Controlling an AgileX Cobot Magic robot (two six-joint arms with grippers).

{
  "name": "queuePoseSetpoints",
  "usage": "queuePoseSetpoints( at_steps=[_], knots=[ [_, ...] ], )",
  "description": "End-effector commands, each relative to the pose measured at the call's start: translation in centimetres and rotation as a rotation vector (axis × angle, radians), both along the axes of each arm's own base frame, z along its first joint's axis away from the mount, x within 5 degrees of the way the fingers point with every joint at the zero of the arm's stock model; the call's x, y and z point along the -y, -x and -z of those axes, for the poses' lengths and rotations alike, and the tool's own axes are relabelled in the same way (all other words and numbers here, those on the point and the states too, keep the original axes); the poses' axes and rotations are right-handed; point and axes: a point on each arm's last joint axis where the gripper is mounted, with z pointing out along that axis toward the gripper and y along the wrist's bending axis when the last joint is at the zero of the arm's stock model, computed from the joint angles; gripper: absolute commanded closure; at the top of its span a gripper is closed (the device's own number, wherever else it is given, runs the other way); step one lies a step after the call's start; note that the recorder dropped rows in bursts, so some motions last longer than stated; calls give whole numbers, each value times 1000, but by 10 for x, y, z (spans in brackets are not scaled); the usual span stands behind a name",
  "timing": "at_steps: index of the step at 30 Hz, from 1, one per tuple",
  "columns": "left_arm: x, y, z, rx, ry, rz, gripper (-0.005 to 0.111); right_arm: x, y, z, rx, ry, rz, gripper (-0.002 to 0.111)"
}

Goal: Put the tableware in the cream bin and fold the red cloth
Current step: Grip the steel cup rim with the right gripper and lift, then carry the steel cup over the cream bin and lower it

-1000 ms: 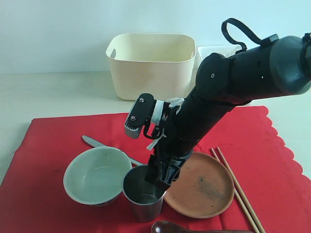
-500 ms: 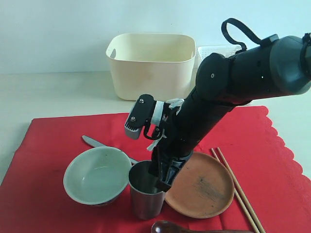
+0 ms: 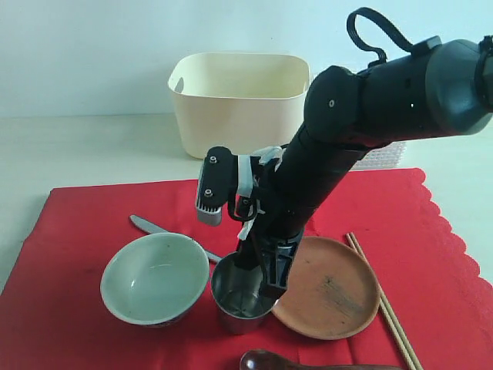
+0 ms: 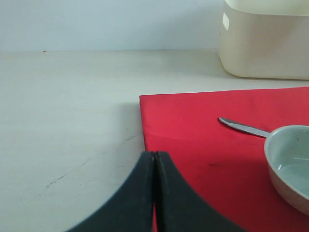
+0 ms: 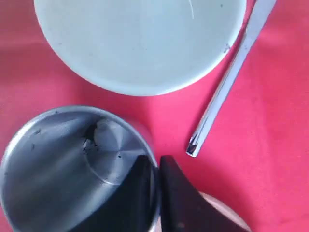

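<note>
Right wrist view: right claw [image 5: 155,166] clamped on steel cup [image 5: 63,159] wall, one finger inside, one outside. Lift straight up, clear pale bowl [image 5: 140,43] just beside claw, then carry to cream bin [image 3: 239,116] beyond claw. Left claw [image 4: 154,157] clenched, empty.

A large bright red cloth [image 3: 92,216] with a scalloped right edge lies flat across the lower frame. Behind it, at upper centre, stands a cream plastic bin [image 3: 239,100] with rounded corners. On the cloth, a pale green-white bowl [image 3: 154,277] sits upright at lower left with a metal knife [image 3: 154,227] slanting behind it, beside a tilted steel cup [image 3: 239,297], a flat round brown plate [image 3: 331,289], diagonal wooden chopsticks [image 3: 385,301] and, at the bottom edge, a dark brown spoon [image 3: 269,362].
</note>
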Motion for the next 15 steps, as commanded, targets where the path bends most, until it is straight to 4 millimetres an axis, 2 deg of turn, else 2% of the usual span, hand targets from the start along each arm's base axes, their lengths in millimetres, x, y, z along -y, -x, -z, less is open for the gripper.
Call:
queuePoseSetpoints(
  at_steps=[1, 8, 15],
  knots=[
    [0, 0, 0, 13, 7, 6, 107, 1, -2, -11, 38, 4, -36, 108],
    [0, 0, 0, 13, 7, 6, 107, 0, -4, -30, 115, -51, 19, 108],
    [0, 0, 0, 13, 7, 6, 107, -1, -11, -62, 256, -188, 147, 108]
  ],
)
